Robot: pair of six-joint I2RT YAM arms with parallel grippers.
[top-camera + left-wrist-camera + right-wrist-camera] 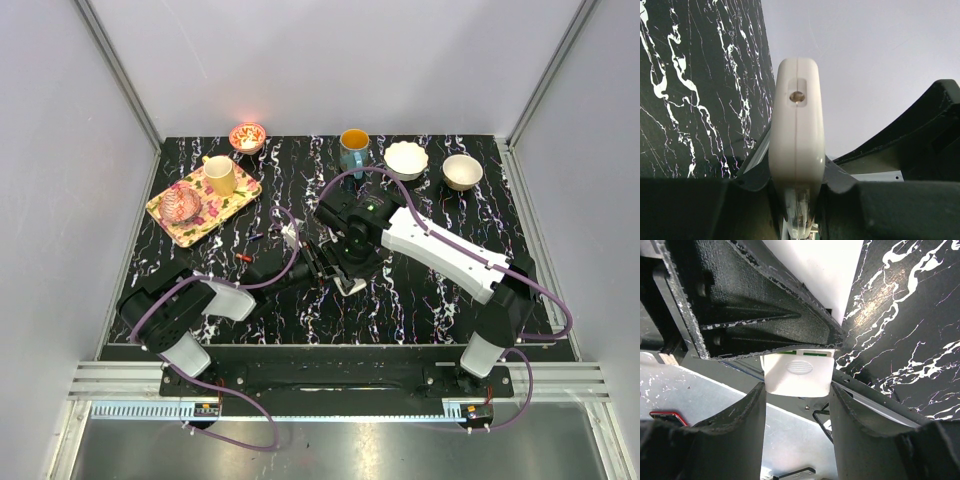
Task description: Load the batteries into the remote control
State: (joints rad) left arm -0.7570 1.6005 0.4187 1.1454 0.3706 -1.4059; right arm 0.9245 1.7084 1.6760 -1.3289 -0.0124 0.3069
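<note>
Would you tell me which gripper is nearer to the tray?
Left. Both are to the right of the tray; the left gripper is on the tray's side, and the right gripper is just beyond it.

This is a robotics lab test cell: a black marbled desk (420, 300) is boxed in by plain pale panels (330, 60) on aluminium posts (120, 70). Two cabled arms (440, 250) are bolted to a metal rail (330, 380), and mugs (220, 175) and bowls (406, 158) stand as props.
</note>
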